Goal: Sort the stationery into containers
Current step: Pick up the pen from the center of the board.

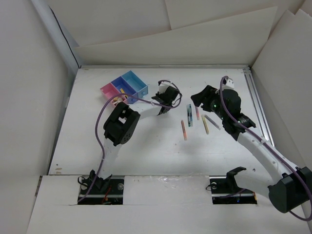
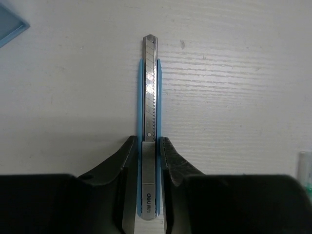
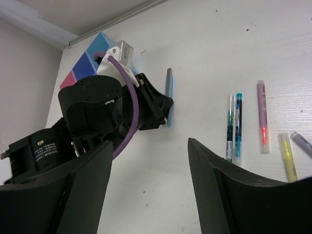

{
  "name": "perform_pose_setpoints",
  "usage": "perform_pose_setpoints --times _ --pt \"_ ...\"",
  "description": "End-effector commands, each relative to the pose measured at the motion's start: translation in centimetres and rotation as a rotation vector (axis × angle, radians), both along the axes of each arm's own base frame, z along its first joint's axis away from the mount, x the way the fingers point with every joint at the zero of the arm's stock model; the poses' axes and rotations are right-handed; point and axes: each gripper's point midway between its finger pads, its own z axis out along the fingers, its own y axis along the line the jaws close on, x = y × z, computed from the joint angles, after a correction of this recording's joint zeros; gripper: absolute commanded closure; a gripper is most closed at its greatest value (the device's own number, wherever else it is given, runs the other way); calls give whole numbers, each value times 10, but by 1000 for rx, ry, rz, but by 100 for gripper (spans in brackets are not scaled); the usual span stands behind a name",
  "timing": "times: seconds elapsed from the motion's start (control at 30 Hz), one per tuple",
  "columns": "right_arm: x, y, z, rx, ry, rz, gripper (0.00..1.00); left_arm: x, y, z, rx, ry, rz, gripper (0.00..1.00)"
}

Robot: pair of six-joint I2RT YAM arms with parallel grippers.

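The left gripper [image 2: 148, 146] is closed narrowly on the utility knife [image 2: 149, 87], clamped across its slim blue body at the rear end, with the segmented blade pointing away from the fingers. The knife is judged light, stiff and smooth-sided, so slipping or twisting is possible. A hold nearer mid-body, clear of the blade, would be steadier. It is held low over the white table [image 1: 146, 156], whose flat surface leaves free room around it. The containers [image 1: 124, 87] stand just left. The pens [image 3: 234, 126] lie well right, below the part-open, empty right gripper [image 3: 148, 146].
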Motion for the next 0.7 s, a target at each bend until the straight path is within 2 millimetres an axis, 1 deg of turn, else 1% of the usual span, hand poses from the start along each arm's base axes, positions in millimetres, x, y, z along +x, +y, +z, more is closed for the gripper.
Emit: perform_pose_setpoints --times 0.0,0.03,0.07,0.1,0.17,0.2,0.23,0.3,0.33,0.37,0.4,0.43,0.47,0.5,0.53,0.57,0.67 --pt "2 3 7 -5 -34 2 31 -3 8 2 19 6 16 100" --pt "1 1 10 -4 -43 -7 31 -3 7 9 11 -3 16 100" --pt "0 1 5 -7 -35 -7 31 -5 9 11 10 -4 16 100" --pt "1 -1 5 -10 -36 -17 31 -4 8 28 -20 -30 22 100" --pt "1 1 5 -8 -35 -8 31 -4 6 47 -54 -58 16 100" --pt "-1 0 9 -4 -45 -8 31 -3 5 70 -88 -97 16 100" --pt "0 -2 9 -6 -46 -19 31 -4 1 80 -122 -102 5 100" --pt "1 -3 9 -8 -47 -28 31 1 8 99 -166 -120 19 100" --pt "2 -7 5 -12 -39 -38 31 10 19 122 -200 -155 39 100" --pt "1 -5 5 -10 -38 -28 31 13 24 133 -234 -161 46 100" --pt "0 -3 5 -6 -36 -13 31 16 32 139 -256 -170 63 100" --pt "0 -3 5 -6 -36 -13 31 16 45 150 -294 -185 90 100" --pt "0 -3 5 -6 -36 -13 31 25 66 155 -323 -195 127 100" --pt "0 -3 5 -6 -36 -13 31 31 76 161 -356 -214 147 100" --pt "0 -3 5 -6 -36 -13 31 33 89 163 -376 -212 170 100" --pt "0 -3 5 -6 -36 -13 31 40 114 167 -403 -225 223 100" --pt "-1 2 2 -3 -25 11 31 48 151 166 -433 -237 290 100"
